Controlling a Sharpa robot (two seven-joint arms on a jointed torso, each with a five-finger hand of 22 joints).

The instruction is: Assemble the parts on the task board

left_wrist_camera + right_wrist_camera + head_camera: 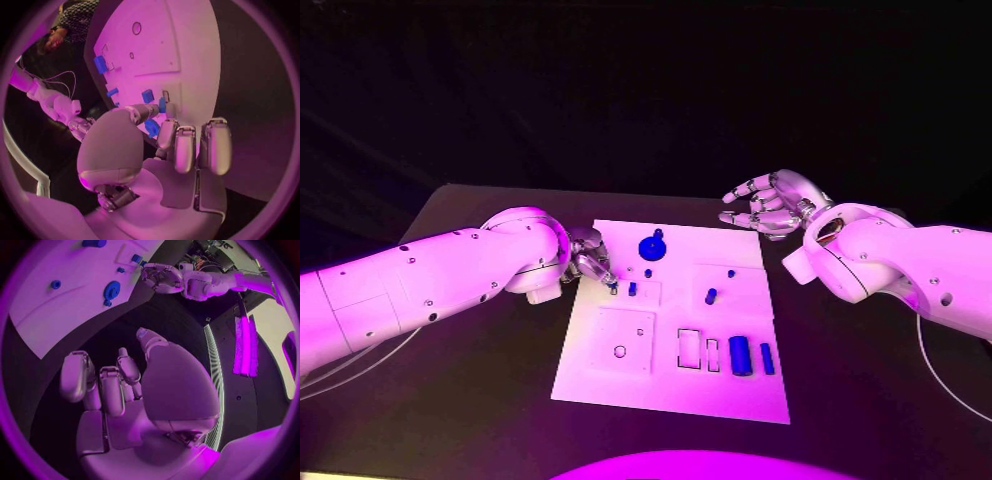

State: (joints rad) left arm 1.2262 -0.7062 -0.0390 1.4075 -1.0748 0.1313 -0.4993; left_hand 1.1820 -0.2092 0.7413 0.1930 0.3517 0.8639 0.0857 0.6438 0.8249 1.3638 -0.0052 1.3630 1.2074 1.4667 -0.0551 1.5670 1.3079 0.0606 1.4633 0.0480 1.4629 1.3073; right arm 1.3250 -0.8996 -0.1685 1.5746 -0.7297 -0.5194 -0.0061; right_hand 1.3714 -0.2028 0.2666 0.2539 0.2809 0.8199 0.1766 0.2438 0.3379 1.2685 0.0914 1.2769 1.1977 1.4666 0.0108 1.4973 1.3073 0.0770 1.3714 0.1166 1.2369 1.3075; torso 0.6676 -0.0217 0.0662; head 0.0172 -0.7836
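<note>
White task board (610, 350) carries small blue parts (749, 356). Left hand (589, 260) pinches one blue piece at the board's edge. Right hand (773, 205) hovers empty, fingers loosely curled apart.

Task board (733, 390): white plate. Parts: blue, round piece (652, 246) at 12 o'clock, 2 blocks (740, 355) at 5 o'clock. Table (473, 420): black. Arms (416, 290): white. Left hand (589, 260) and right hand (769, 205): silver.
</note>
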